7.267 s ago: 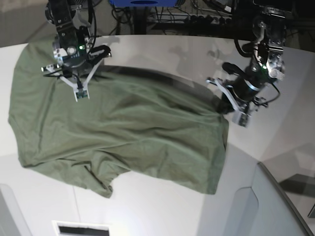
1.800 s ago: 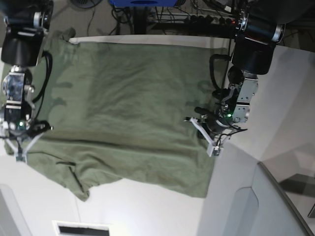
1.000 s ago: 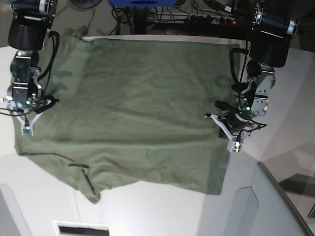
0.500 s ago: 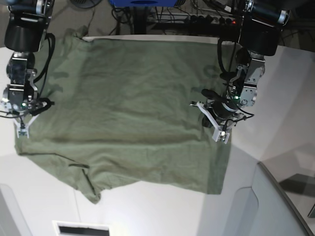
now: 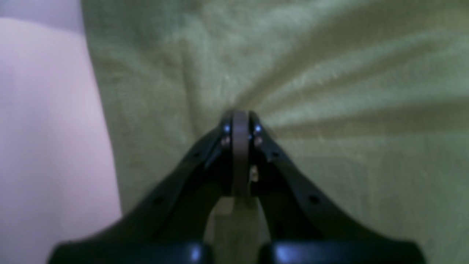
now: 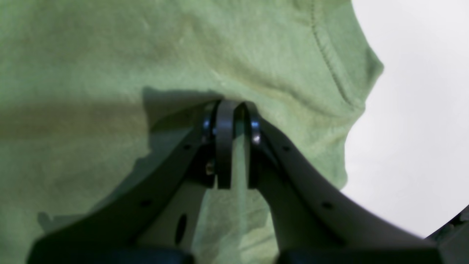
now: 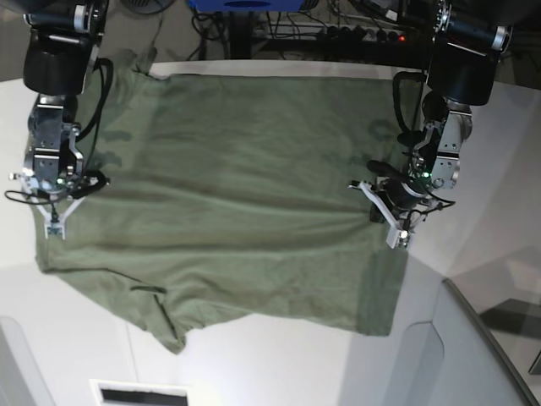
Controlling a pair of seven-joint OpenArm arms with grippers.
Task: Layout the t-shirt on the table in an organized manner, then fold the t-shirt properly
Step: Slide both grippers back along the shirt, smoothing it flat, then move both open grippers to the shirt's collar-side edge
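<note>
The olive-green t-shirt lies spread over the white table, with one sleeve at the lower left. On the base view's right, my left gripper is shut on the shirt's right edge. In the left wrist view its fingertips pinch the t-shirt, and creases fan out from the grip. My right gripper holds the shirt's left edge. The right wrist view shows this gripper shut on the t-shirt near a stitched hem.
A grey angled panel rises at the lower right. A white slotted plate sits at the bottom edge. Cables and a blue object lie behind the table's far edge. Bare table shows beside each grip.
Since half a second ago both grippers have shifted a little to the right in the base view, drawing the shirt with them. The cloth between them looks more creased.
</note>
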